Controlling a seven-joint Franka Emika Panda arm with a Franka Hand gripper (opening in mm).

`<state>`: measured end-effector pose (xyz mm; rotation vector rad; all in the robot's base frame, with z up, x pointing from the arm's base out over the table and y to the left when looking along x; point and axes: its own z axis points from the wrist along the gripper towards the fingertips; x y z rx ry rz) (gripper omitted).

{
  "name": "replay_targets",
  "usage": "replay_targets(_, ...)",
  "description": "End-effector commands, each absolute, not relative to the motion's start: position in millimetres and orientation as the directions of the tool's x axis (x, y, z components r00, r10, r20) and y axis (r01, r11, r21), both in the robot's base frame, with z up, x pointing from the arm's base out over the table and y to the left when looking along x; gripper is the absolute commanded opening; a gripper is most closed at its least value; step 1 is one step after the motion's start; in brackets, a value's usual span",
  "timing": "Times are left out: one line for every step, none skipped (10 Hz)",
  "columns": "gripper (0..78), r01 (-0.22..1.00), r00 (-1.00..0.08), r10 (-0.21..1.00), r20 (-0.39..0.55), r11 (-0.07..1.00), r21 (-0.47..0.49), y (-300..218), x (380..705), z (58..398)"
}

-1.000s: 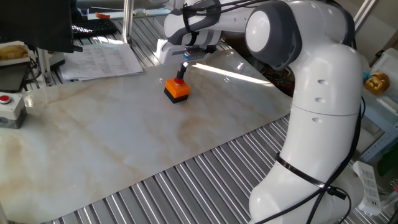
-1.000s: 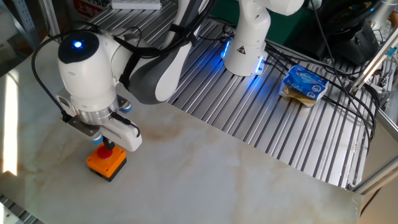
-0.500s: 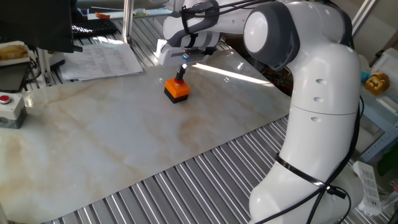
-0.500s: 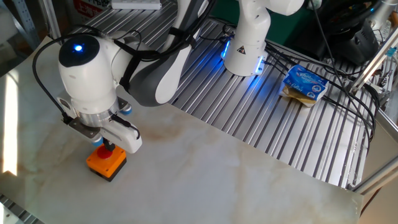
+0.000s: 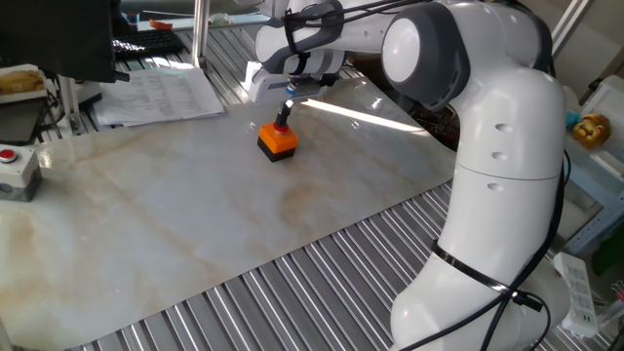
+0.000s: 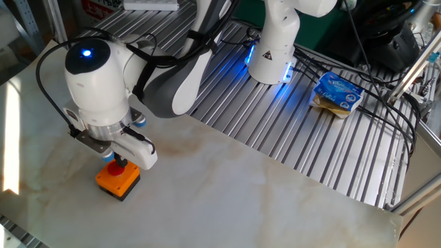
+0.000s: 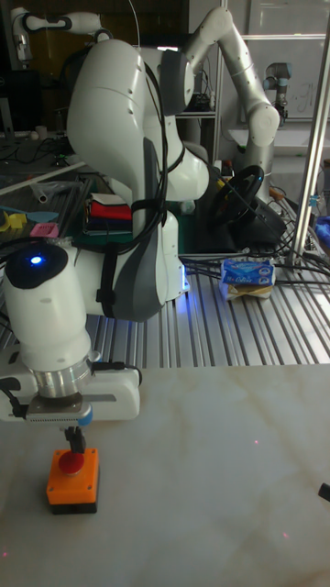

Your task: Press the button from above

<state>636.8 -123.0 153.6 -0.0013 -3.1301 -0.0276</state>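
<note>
We have the gripper [image 7: 77, 448] directly over the button [image 7: 73, 458] on its orange box [image 7: 72, 482], at the near left of the table [image 7: 229, 477]. Fingertips look pressed together, touching the red cap. Push straight down, stay centred, don't tip the box.

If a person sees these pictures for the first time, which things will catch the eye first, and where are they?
First comes the big white robot arm, bending over the marble table. Its pincer points straight down onto the red button of a small orange box on the table. A second red button on a grey box sits at the table's far left edge in one fixed view.
</note>
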Motion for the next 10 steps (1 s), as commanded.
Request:
replay_targets(0.0, 0.008, -1.0, 0.008, 0.007, 1.0, 0.015, -123.4, 637.8, 155.3)
replay_targets(0.0, 0.007, -1.0, 0.007, 0.008, 1.0, 0.017, -123.4, 637.8, 155.3)
replay_targets(0.0, 0.007, -1.0, 0.007, 0.007, 1.0, 0.015, -123.4, 637.8, 155.3)
replay_targets(0.0, 0.006, -1.0, 0.006, 0.007, 1.0, 0.018, -123.4, 637.8, 155.3)
replay_targets(0.0, 0.008, -1.0, 0.008, 0.007, 1.0, 0.018, -123.4, 637.8, 155.3)
replay_targets(0.0, 0.012, -1.0, 0.012, 0.008, 1.0, 0.028, -123.4, 637.8, 155.3)
replay_targets(0.0, 0.008, -1.0, 0.007, 0.016, 0.999, 0.05, -123.4, 637.8, 155.3)
replay_targets(0.0, -0.002, -1.0, -0.004, 0.027, 0.998, 0.069, -123.4, 637.8, 155.3)
replay_targets(0.0, -0.005, -1.0, -0.007, 0.028, 0.998, 0.064, -123.4, 637.8, 155.3)
replay_targets(0.0, 0.004, -1.0, 0.003, 0.025, 0.999, 0.049, -123.4, 637.8, 155.3)
